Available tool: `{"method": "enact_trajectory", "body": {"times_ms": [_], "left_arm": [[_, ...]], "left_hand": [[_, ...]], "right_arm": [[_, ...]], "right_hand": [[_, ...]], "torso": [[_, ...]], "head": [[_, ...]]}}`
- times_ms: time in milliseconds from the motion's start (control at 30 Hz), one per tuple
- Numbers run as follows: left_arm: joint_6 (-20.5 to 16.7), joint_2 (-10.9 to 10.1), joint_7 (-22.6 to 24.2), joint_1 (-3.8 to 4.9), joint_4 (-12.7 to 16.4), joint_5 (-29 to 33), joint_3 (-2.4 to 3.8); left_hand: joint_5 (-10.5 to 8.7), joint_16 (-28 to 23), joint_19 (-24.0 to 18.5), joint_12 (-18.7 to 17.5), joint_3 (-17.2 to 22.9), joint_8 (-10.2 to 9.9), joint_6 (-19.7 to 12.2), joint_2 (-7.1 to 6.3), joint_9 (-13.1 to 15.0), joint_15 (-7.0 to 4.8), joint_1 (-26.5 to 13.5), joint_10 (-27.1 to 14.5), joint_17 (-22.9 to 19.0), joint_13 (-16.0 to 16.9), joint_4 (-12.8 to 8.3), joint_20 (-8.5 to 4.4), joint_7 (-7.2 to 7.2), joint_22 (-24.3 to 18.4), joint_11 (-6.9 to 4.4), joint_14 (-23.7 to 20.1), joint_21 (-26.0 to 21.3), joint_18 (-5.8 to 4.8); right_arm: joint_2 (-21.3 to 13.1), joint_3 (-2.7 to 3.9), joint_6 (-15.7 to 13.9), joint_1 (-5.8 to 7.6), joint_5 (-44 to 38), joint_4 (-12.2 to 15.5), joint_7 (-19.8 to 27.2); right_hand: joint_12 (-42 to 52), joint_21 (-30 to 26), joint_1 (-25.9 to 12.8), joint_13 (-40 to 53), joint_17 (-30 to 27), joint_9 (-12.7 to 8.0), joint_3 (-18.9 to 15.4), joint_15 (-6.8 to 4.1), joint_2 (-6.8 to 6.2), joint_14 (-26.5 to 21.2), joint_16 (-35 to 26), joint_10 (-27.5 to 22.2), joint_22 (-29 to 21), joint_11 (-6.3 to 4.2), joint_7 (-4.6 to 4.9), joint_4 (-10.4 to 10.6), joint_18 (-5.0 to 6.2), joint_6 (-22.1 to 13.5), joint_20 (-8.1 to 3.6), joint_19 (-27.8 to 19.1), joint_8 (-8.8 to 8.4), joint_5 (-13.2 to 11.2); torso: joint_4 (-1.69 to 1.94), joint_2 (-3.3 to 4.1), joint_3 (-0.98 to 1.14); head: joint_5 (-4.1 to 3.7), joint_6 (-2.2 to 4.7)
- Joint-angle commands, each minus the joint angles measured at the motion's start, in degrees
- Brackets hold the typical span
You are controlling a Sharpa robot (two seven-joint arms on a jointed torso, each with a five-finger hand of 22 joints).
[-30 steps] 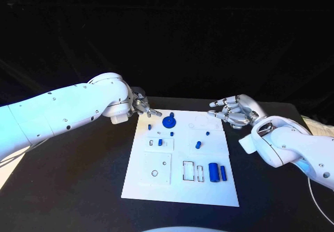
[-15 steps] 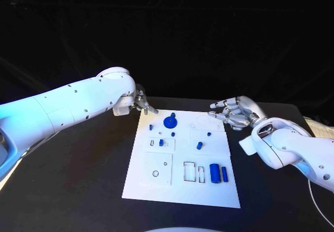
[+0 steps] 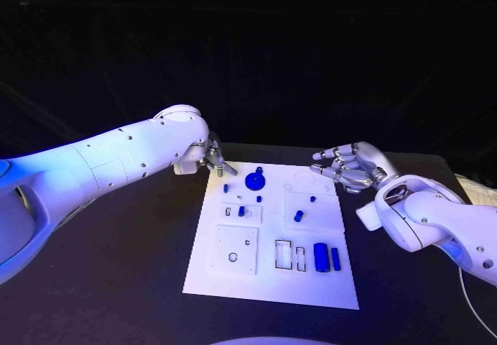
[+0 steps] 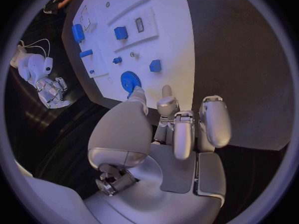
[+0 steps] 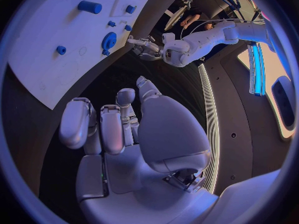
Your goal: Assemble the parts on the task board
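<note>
So far neither hand has a part in it, and most of the blue pieces lie loose on the task board (image 3: 271,284), which fills the lower middle of the head view. Starting at the left of that frame, the left hand (image 3: 215,159) hangs just off the board's upper left corner; in its wrist view the fingers (image 4: 213,119) are curled inward with nothing between them. Just right of it, near the board's top edge, sits the blue gear (image 3: 253,181); the small blue block left of it is the piece closest to that hand. Further down the board come small blue pegs (image 3: 240,211) beside the slotted blocks, and toward the lower right a thick blue cylinder (image 3: 321,256) next to a thinner one. At the right of the frame the right hand (image 3: 347,167) hovers off the board's upper right corner, fingers loosely bent and apart, holding nothing.

My reading is that a pick is being set up, probably of that small blue block by the left hand. That calls for the fingers to uncurl, then come down around the block and close squarely on it.
</note>
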Motion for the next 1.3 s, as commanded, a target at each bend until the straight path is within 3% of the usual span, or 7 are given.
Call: {"method": "enact_trajectory", "body": {"times_ms": [33, 267, 967, 1300], "left_arm": [[2.6, 0.4, 1.3, -0.26, -0.2, 0.7, -0.05], [4.0, 0.5, 1.3, -0.51, 0.1, 0.8, -0.15], [6.6, 0.5, 0.7, -0.58, 0.4, 1.2, -0.17], [7.2, 0.5, 0.4, -0.59, 0.5, 1.4, -0.17]], "left_hand": [[0.39, 0.2, 0.6, 0.3, -0.3, 0.1, 0.6, 0.57, -0.1, -0.05, 0.5, 0.5, 15.1, 0.2, 0.0, 0.01, -0.08, 0.2, -0.12, 5.9, 0.3, 0.01], [0.52, 0.2, 1.1, 1.3, -0.3, 0.6, 1.6, 1.61, -0.2, -0.26, 1.2, 1.3, 15.1, 1.2, 0.0, -0.15, -0.43, 1.1, -0.40, 5.9, 0.9, -0.17], [0.61, 0.2, 1.5, 2.0, -0.4, 1.2, 2.5, 2.10, 0.1, -0.58, 2.5, 1.8, 15.1, 1.8, -0.2, -0.44, -0.86, 1.7, -0.79, 5.9, 1.3, -0.31], [0.59, 0.2, 1.6, 2.1, -0.5, 1.4, 2.5, 1.77, 0.3, -0.69, 3.6, 1.9, 15.1, 1.8, -0.5, -0.58, -0.95, 1.8, -0.89, 5.9, 1.3, -0.33]], "right_arm": [[0.1, 0.00, -0.2, -0.05, 0.0, 0.1, 1.1], [0.4, 0.00, -0.3, -0.05, 0.1, -0.2, 1.1], [0.5, -0.01, 0.3, -0.06, 0.2, -0.7, 0.8], [0.3, -0.02, 0.4, -0.06, 0.6, -0.7, 0.7]], "right_hand": [[0.3, -0.1, 0.1, 0.1, 0.1, 0.0, 0.0, -0.31, 0.31, 2.7, 0.2, 0.1, 0.1, -0.13, -0.04, 0.5, 0.97, 0.4, 0.04, 0.1, -0.25, 0.2], [0.3, -0.1, 0.1, 0.1, 0.1, 0.0, 0.0, -0.31, 0.31, 2.7, 0.2, 0.1, 0.1, -0.13, -0.04, 0.5, 0.97, 0.4, 0.04, 0.1, -0.25, 0.2], [0.3, -0.1, 0.2, 0.0, 0.0, 0.1, 0.0, -0.32, 0.36, 2.7, 0.1, 0.1, 0.1, -0.14, -0.05, 0.5, 0.96, 0.4, 0.03, 0.1, -0.24, 0.4], [0.0, -0.1, 0.2, -0.2, 0.0, 0.1, 0.0, -0.33, 0.43, 2.7, 0.0, -0.1, 0.1, -0.14, -0.04, 0.5, 0.97, 0.5, 0.02, 0.1, -0.24, 0.6]], "torso": [[-0.02, 0.02, 0.04], [-0.08, -0.02, 0.02], [-0.08, -0.04, 0.08], [-0.10, -0.03, 0.05]], "head": [[0.17, -0.17], [0.27, -0.47], [0.34, -0.65], [0.82, -0.87]]}}
